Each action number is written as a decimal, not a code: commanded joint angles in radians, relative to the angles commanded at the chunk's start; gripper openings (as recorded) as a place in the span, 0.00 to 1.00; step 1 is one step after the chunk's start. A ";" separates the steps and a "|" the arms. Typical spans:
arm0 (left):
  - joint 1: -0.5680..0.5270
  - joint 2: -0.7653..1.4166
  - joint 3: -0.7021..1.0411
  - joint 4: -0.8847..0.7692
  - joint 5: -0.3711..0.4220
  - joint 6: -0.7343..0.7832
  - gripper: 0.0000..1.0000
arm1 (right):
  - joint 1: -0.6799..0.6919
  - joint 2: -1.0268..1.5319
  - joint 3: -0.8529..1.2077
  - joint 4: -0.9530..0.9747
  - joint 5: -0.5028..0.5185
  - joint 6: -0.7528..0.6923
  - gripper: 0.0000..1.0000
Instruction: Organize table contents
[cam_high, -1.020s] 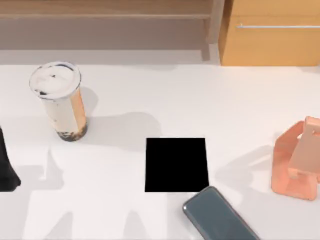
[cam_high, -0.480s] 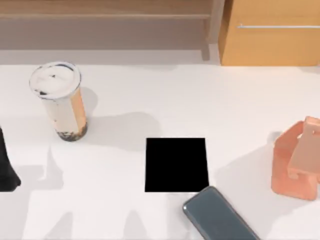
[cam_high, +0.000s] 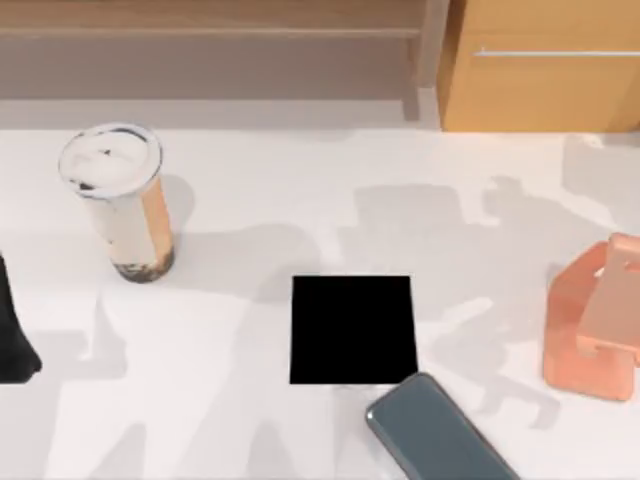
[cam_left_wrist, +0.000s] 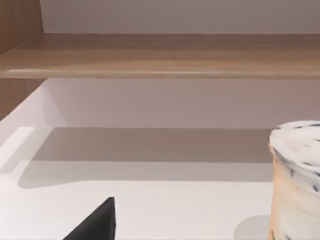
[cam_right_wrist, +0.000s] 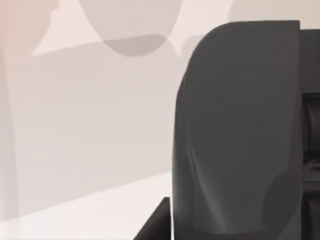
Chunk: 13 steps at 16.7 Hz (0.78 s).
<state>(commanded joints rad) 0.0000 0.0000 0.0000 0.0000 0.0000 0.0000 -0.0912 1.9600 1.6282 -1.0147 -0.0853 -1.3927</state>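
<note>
Top view has the cup (cam_high: 122, 205) standing left, the black pad (cam_high: 352, 330) mid-table touching the phone (cam_high: 435, 432), perhaps the left arm (cam_high: 12, 340) at the left edge, grip unreadable.

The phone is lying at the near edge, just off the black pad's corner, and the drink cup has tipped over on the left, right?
Not quite: the drink cup stands upright on the left, as the top view shows. The phone does lie just off the black pad's corner.
</note>
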 joint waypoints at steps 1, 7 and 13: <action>0.000 0.000 0.000 0.000 0.000 0.000 1.00 | 0.045 0.026 0.024 0.001 -0.007 0.108 0.00; 0.000 0.000 0.000 0.000 0.000 0.000 1.00 | 0.322 0.175 0.130 -0.017 -0.028 0.834 0.00; 0.000 0.000 0.000 0.000 0.000 0.000 1.00 | 0.592 0.268 0.176 -0.055 -0.003 1.588 0.00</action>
<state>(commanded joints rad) 0.0000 0.0000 0.0000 0.0000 0.0000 0.0000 0.5009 2.2277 1.8046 -1.0695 -0.0883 0.1955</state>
